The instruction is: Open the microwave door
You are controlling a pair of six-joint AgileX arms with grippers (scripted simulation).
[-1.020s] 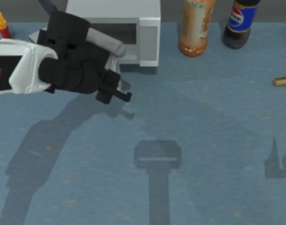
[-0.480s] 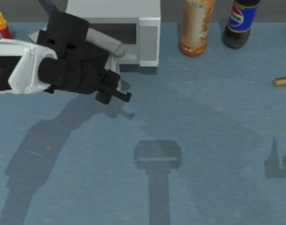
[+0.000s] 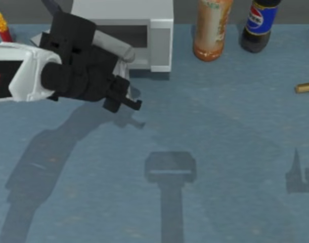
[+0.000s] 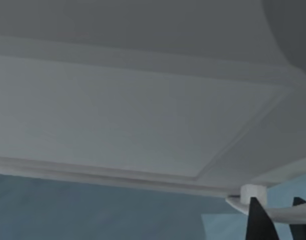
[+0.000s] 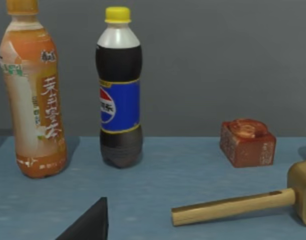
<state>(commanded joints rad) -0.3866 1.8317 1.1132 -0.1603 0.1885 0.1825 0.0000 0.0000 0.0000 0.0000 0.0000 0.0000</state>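
Silver-white and boxy, the microwave (image 3: pixel 144 30) sits at the far edge of the bench (image 3: pixel 220 142), left of centre, with its dark cavity showing. The microwave door (image 3: pixel 111 45) is already swung out from the front toward the bench's left side; how wide it stands I cannot judge, since the arm covers most of it. In the left wrist view the door panel (image 4: pixel 132 110) fills the frame, and its slim white handle (image 4: pixel 254 192) shows at the panel's edge.

The left gripper (image 3: pixel 125 99) is at work just in front of the microwave's left half. In the left wrist view its two dark fingertips (image 4: pixel 258 220) rise beside the handle with a narrow gap between them; whether they clamp the handle or merely stand near it I cannot tell.

To do this step well, I judge that the gripper should follow an arc centred on the hinge rather than pull straight, keeping the fingers square to the handle so it does not slip out. A slow, even sweep should keep the light oven from being dragged across the bench.

An orange tea bottle (image 3: pixel 211 30) and a cola bottle (image 3: pixel 259 25) stand to the right along the far edge, well apart from the door's swing. The right arm is out of the top view, its camera facing the bottles; its gripper fingers cannot be judged.
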